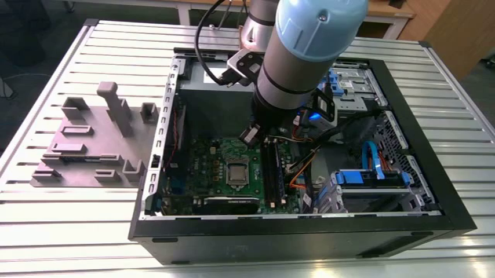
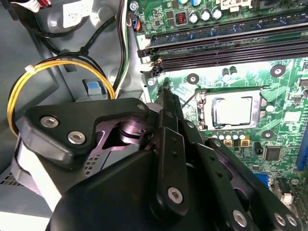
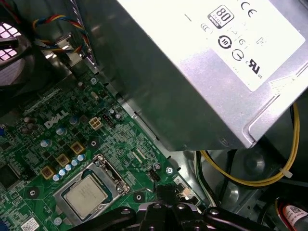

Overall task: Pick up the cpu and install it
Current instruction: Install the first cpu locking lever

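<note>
The pincer (image 2: 166, 98) is closed on itself and holds nothing (tips over the motherboard (image 2: 288, 96)); the cpu (image 2: 233, 110) lies in its socket (image 2: 204, 115) nearby, untouched.

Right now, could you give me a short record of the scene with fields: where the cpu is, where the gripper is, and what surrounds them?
task object: cpu
its place: flat in the socket on the green motherboard
tool: gripper, beside the socket, apart from the cpu
enclosure: open computer case on a slatted table
nearby: grey metal box with a white label
outside the case: grey fixture plate, at the exterior view's left
</note>
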